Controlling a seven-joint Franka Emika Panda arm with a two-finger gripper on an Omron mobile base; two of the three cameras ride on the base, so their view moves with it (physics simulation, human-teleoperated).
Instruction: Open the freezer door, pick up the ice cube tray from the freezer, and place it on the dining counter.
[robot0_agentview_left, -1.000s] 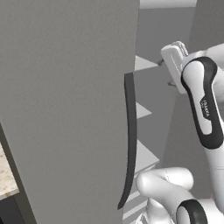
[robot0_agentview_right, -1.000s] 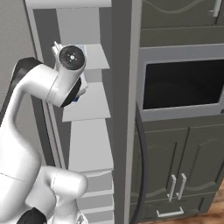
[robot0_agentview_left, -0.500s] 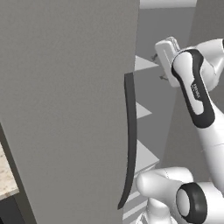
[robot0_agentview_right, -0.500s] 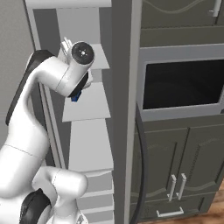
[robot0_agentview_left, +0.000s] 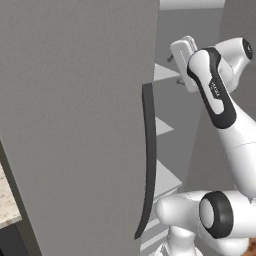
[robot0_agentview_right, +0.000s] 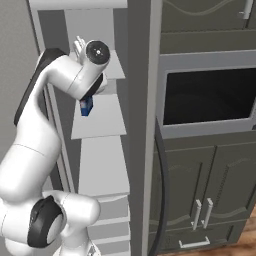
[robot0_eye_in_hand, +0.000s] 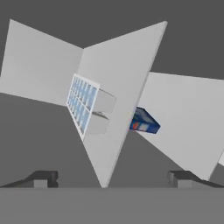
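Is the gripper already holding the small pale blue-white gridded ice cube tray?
No, the ice cube tray lies on a pale freezer shelf, beyond the open gripper.

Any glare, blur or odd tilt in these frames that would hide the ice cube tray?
Hand view: rolled, so the shelves slant, but the ice cube tray is sharp and glare-free. Left base view: the freezer door is flat matte grey, shadowless. Right base view: even light, no blur.

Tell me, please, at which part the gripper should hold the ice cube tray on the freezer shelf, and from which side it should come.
Probably by its long rim. In the hand view the ice cube tray lies flat on a thin shelf, grid side exposed, with the open gripper apart from it. Come from the grid side, fingers across the narrow width; the blue box lies on the next shelf below.
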